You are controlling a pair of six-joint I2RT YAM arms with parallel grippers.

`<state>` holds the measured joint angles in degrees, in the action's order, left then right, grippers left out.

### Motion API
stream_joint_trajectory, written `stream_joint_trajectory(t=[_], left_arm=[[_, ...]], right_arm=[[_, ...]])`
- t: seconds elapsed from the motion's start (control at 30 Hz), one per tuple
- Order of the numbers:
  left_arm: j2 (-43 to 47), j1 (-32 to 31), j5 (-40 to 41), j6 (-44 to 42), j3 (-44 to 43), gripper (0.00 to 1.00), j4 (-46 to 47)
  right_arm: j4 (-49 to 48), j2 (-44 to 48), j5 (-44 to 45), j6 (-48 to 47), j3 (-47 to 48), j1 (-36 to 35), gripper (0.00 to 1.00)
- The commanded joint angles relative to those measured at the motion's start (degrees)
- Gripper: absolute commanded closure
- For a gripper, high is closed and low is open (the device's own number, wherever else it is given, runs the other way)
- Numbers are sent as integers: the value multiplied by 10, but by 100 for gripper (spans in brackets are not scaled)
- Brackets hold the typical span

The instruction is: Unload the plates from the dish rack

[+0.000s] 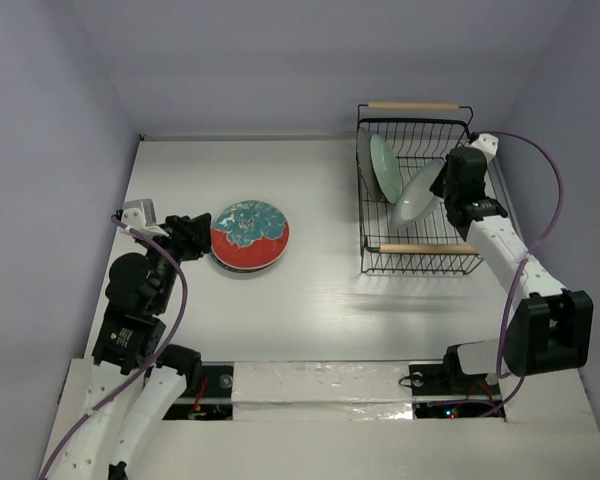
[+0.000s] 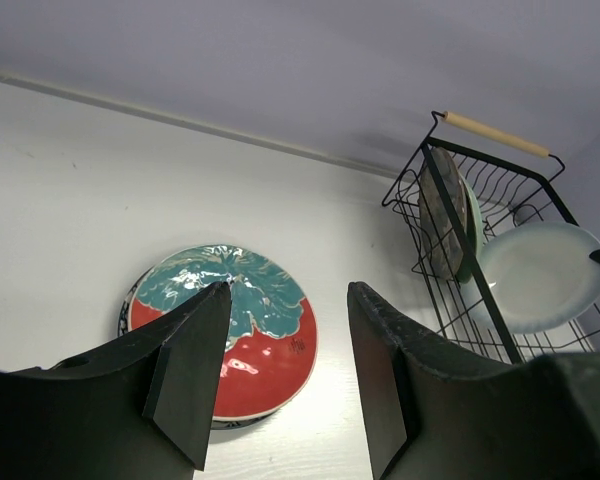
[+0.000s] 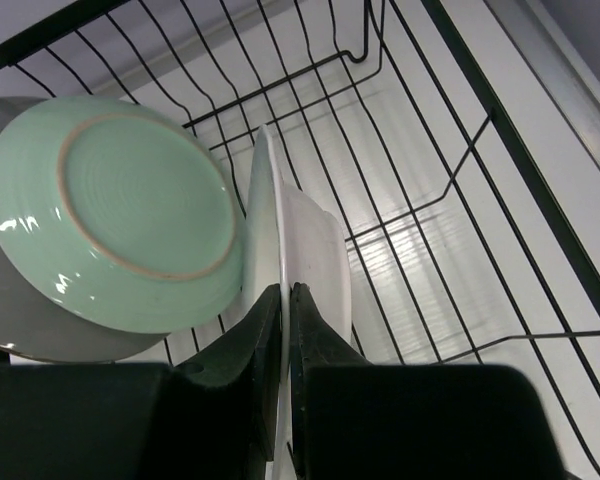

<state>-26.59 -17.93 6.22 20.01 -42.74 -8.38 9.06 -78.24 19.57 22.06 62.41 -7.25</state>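
The black wire dish rack (image 1: 426,248) stands at the back right. Inside it my right gripper (image 3: 285,290) is shut on the rim of a plain white plate (image 3: 315,240), which tilts in the rack (image 1: 418,192). A mint green plate (image 3: 120,210) leans upright beside it, with a dark grey plate (image 3: 15,320) behind that. On the table to the left lies the teal-and-red plate (image 1: 250,235), resting on another plate with a blue-patterned rim (image 2: 127,315). My left gripper (image 2: 288,288) hovers open just short of the plate's near-left edge, holding nothing.
The rack (image 2: 500,150) has two wooden rod handles, one at the back (image 1: 413,106) and one at the front. Lilac walls close in the table on the left, back and right. The right arm's purple cable (image 1: 545,180) loops past the rack's right side.
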Motion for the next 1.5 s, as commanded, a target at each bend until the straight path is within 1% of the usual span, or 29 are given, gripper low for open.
stream_joint_trajectory(t=[0.0,0.13,0.43,0.57,0.77,0.9,0.97,1.1,1.2,1.27,1.3,1.33,1.37,1.4,1.47], left_arm=[[-5,-3,-4,-1,3,53,29],[-5,-3,-4,0,3,53,29],[-4,-3,-7,1,3,53,29],[-5,-3,-7,1,3,53,30],[-6,-3,-6,0,4,53,31],[-6,-3,-6,1,4,53,31],[-5,-3,-7,1,4,53,31],[-4,-3,-6,0,3,53,31],[-5,-3,-7,1,4,53,32],[-7,-3,-9,2,4,51,33],[-7,-3,-12,2,4,50,34],[-7,-3,-12,2,4,49,34],[-7,-3,-13,2,5,48,35],[-8,-3,-13,2,5,48,35],[-9,-3,-15,3,5,48,35]], right_arm=[[-81,46,-41,31,-15,-2,100],[-65,91,-38,33,3,10,100],[-60,159,-97,81,-2,53,100],[-54,192,-97,94,7,60,100],[-55,215,-114,116,28,65,100],[-76,233,-158,159,28,65,100],[-84,236,-179,174,28,71,100],[-132,233,-243,214,30,71,100],[-176,221,-287,240,32,71,100],[-223,210,-315,257,32,71,100],[-236,195,-342,273,34,63,100],[-249,186,-349,277,39,56,100],[-251,167,-351,277,50,33,100],[-251,167,-352,277,55,20,100],[-274,138,-354,284,60,-8,100]])
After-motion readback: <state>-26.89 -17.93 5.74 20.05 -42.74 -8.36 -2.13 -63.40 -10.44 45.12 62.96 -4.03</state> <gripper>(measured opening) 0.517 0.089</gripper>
